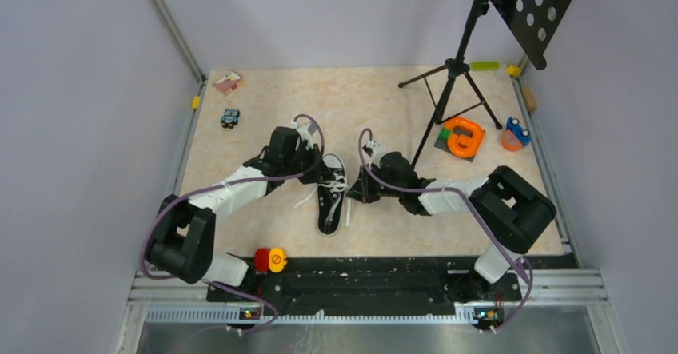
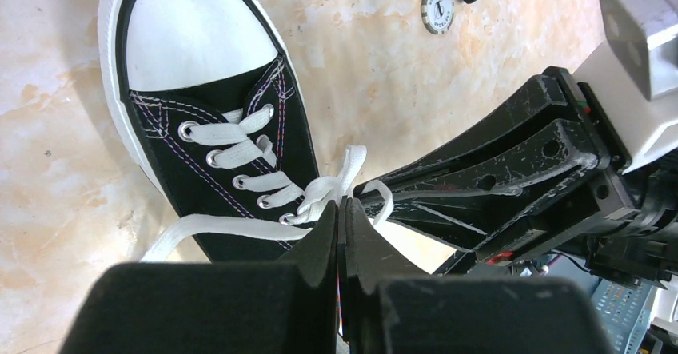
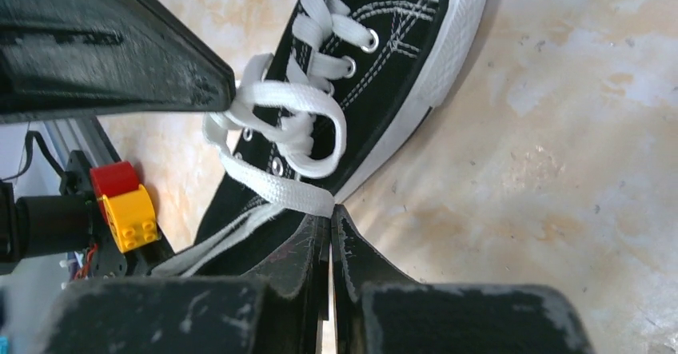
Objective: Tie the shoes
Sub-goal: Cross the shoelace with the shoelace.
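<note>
Black sneaker [image 1: 331,202] lies mid-table [image 1: 240,114], clear of every edge. Left gripper [image 2: 339,207] and right gripper [image 3: 331,214] flank it, each clenched on its white laces [image 3: 276,94]. A tripod [image 1: 448,90] stands near the right arm.

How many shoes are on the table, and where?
1. The black sneaker lies between the left gripper and the right gripper, each shut on a white lace. No second shoe shows.

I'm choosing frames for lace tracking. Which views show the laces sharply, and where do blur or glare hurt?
Left wrist: laces crisp, toe cap nearly blown out white, own left pincer blurred up close. Right wrist: laces crisp, right pincer soft in the foreground. Top external: even light, faint shadows, sneaker small.
</note>
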`<move>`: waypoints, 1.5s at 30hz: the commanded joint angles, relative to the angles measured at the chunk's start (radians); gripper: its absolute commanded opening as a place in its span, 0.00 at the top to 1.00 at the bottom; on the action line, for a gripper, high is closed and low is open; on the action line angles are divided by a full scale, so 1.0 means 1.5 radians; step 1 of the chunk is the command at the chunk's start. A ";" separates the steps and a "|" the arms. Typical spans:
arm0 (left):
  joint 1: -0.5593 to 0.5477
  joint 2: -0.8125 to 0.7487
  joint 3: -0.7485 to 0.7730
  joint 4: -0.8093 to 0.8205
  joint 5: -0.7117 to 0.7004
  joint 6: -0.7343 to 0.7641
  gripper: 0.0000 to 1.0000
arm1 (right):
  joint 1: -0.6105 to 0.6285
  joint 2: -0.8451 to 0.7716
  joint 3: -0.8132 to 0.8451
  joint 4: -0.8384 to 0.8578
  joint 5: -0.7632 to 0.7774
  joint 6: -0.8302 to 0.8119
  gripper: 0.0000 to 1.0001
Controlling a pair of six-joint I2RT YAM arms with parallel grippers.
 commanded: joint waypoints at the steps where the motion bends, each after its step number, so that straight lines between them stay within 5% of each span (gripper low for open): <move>1: 0.003 -0.021 0.004 0.027 0.007 0.004 1.00 | 0.009 -0.016 0.076 -0.065 0.012 -0.004 1.00; 9: 0.003 -0.022 0.002 0.025 0.015 0.008 1.00 | 0.005 0.016 0.171 -0.162 0.043 0.011 1.00; 45: 0.005 -0.011 0.007 0.025 0.009 0.007 1.00 | 0.012 0.010 0.120 -0.111 -0.039 0.057 1.00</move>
